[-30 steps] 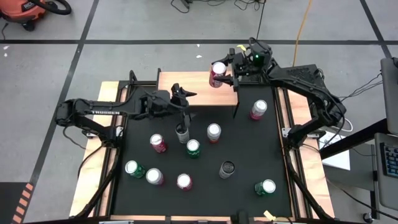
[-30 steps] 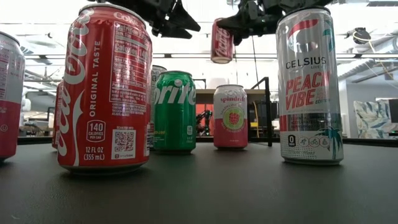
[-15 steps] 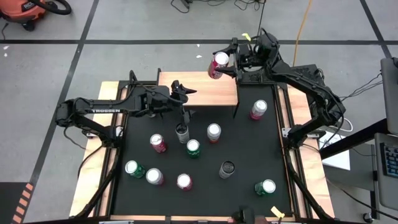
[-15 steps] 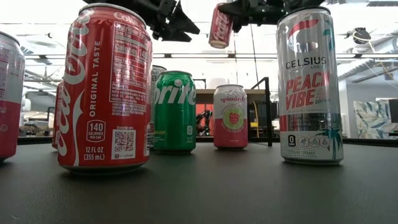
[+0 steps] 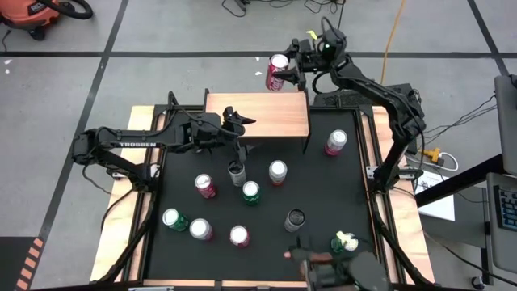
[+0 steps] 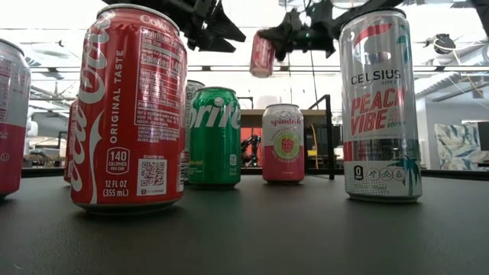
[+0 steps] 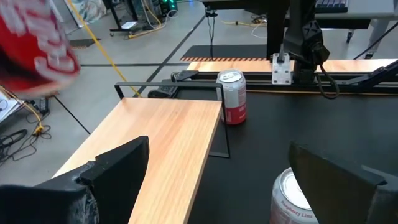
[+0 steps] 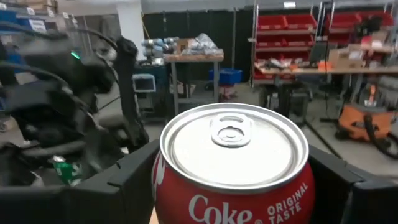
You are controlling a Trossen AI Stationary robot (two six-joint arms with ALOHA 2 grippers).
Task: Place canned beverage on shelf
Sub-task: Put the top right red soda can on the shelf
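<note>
A red Coke can (image 5: 277,73) hangs in the air just past the far edge of the shelf (image 5: 266,117), a small wooden platform on black legs. My right gripper (image 5: 284,71) is shut on the can. The can also shows high up in the low view (image 6: 262,53) and fills the right wrist view (image 8: 233,162). My left gripper (image 5: 240,121) stands open above the shelf's near left part with nothing between its fingers (image 7: 115,171). My right gripper pinches the Coke can's side wall (image 8: 166,193) between its two fingers (image 8: 124,180), one on each side below the rim. The fingers lie level and come from the table's right. The can is upright, top up, lifted clear of the shelf and the mat.
Several cans stand on the black mat (image 5: 355,186): a pink one (image 5: 335,142) at the right, a cluster near the middle (image 5: 251,191) and a row toward the near edge (image 5: 200,229). A dark shape (image 5: 339,271) reaches in at the near edge by a green can (image 5: 346,242).
My right gripper has carried the Coke can from above the shelf's far right corner toward the table's far edge and slightly left, so it now hangs beyond the shelf. The can tipped midway and stands upright again. A dark shape has come in at the near edge.
</note>
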